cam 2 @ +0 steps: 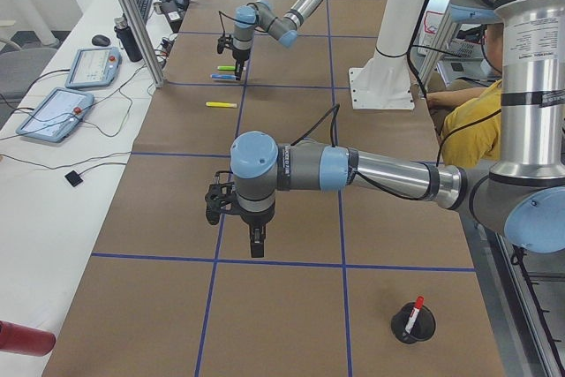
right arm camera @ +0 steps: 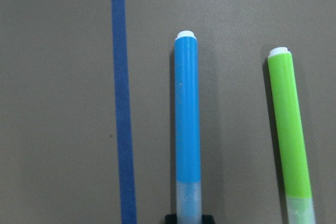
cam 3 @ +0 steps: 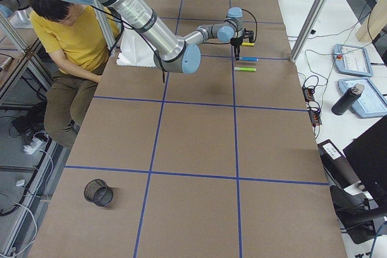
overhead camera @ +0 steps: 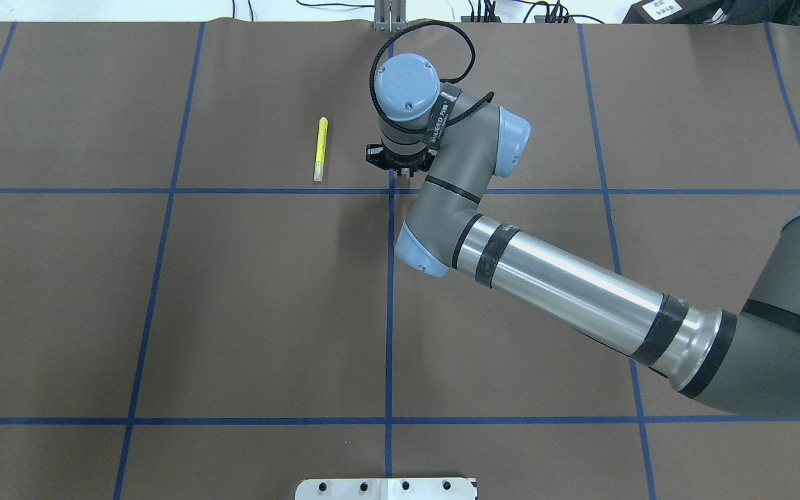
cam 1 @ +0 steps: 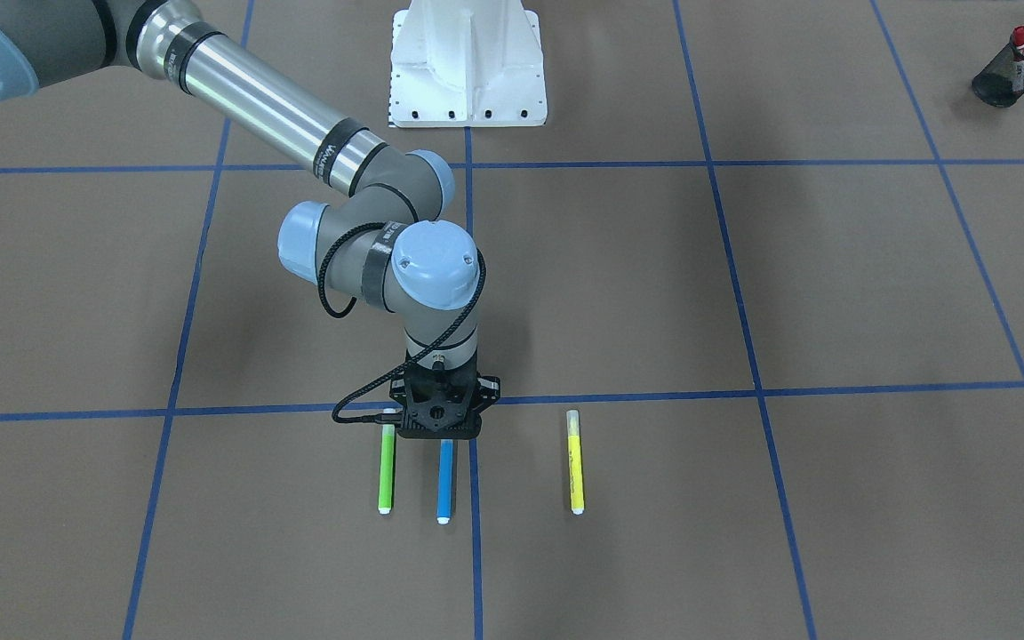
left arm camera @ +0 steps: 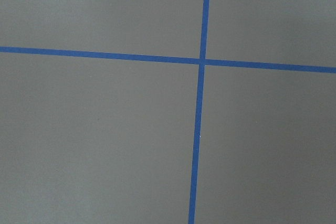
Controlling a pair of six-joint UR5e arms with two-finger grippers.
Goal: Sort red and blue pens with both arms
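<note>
One blue highlighter [cam 1: 445,480] lies flat on the table [cam 1: 743,533], its grey cap end right beneath the right gripper [cam 1: 439,427], a green highlighter [cam 1: 387,476] just beside it; you cannot tell whether that gripper, or the left gripper [cam 2: 256,243], is spread or pinching.

- The right arm [overhead camera: 567,285] reaches far out from the base. Its silver forearm slopes gently and its wrist joints fold back on themselves, so the tool points straight down.
- The right gripper [cam 1: 441,428] hangs low and vertical. How its fingers stand cannot be made out.
- The left arm [cam 2: 388,174] stretches out almost level, with its last joint turned down.
- The left gripper [cam 2: 256,243] hangs vertical, and its finger spacing cannot be judged.
</note>
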